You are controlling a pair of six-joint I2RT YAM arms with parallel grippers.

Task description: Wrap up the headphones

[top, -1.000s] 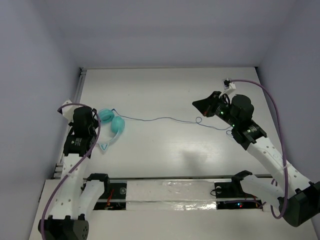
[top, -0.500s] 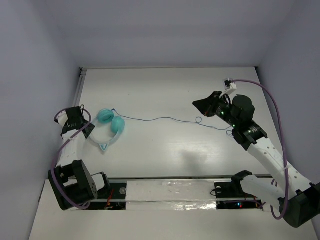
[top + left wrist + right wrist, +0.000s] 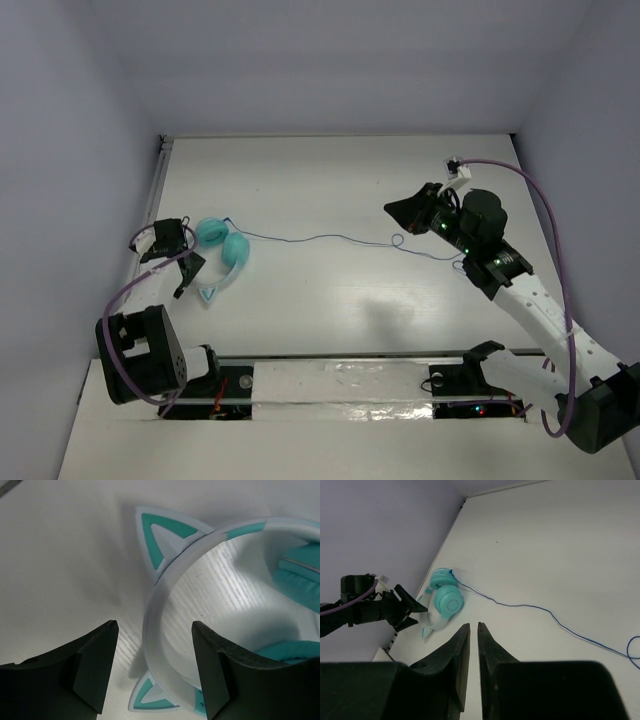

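Where the headphones (image 3: 236, 250) lie: left part of the top view, flat on the white counter (image 3: 330, 180), just right of the left tool (image 3: 190, 256).
Left tool: jaws wide; in its wrist view the dark fingers (image 3: 95, 665) straddle the headband (image 3: 165, 580); whether they touch it cannot be told.
Long axis: slants from the two cups (image 3: 210, 232) at upper right down to the headband's curve at lower left, the curve facing the left tool.
Shapes and materials: round teal cups with padded insides; smooth pale headband with teal inlay and two pointed triangular ears (image 3: 162, 535); counter faintly grained.
Cord (image 3: 320, 238): thin, dark blue, leaves the cups and runs rightward in a wavy line to a small loop near the right tool (image 3: 395, 208).
Right tool: centre right, pointing left; jaws a narrow slit apart, nothing between them.
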